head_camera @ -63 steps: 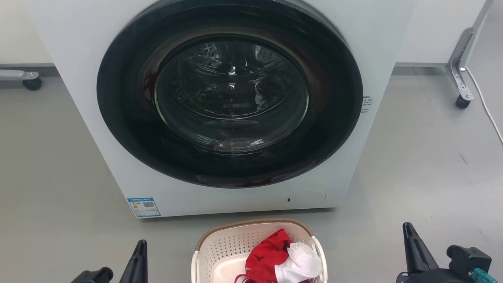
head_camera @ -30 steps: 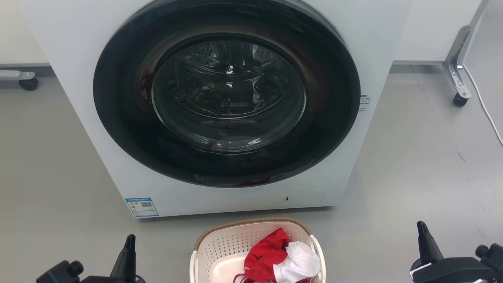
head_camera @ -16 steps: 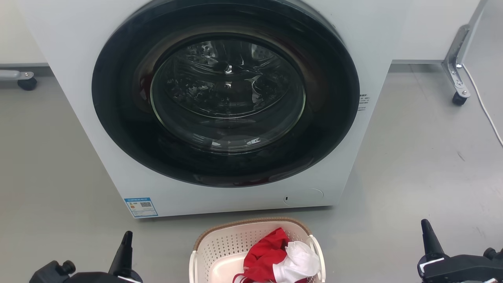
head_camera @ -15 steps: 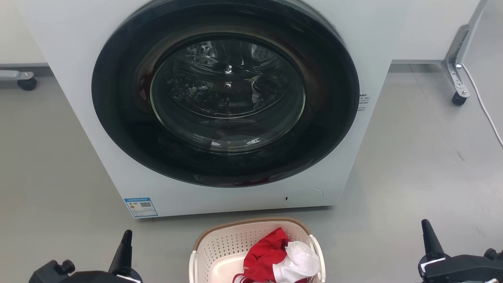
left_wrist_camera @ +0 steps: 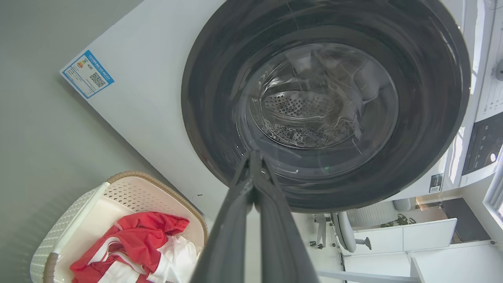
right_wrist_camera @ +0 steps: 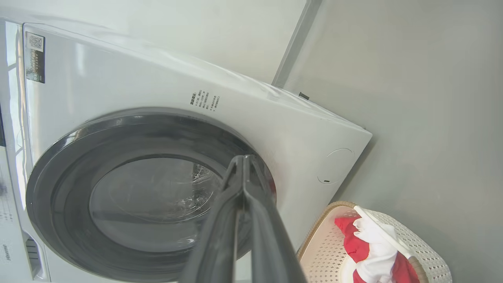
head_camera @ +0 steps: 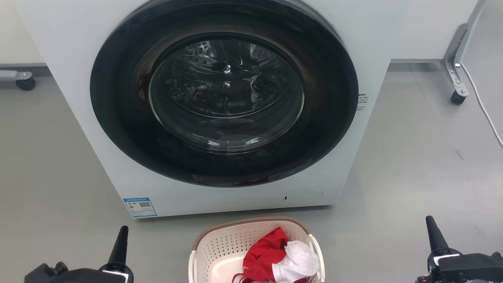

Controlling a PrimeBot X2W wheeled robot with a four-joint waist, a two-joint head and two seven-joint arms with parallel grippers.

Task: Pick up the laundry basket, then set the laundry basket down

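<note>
A white washing machine with a round dark door is seen standing on the grey floor. The laundry basket is set on the floor just in front of the machine, below its door, between the two grippers and touched by neither. A red garment and a white garment are heaped inside it. The left gripper and the right gripper are each held with fingers pressed together, nothing gripped
</note>
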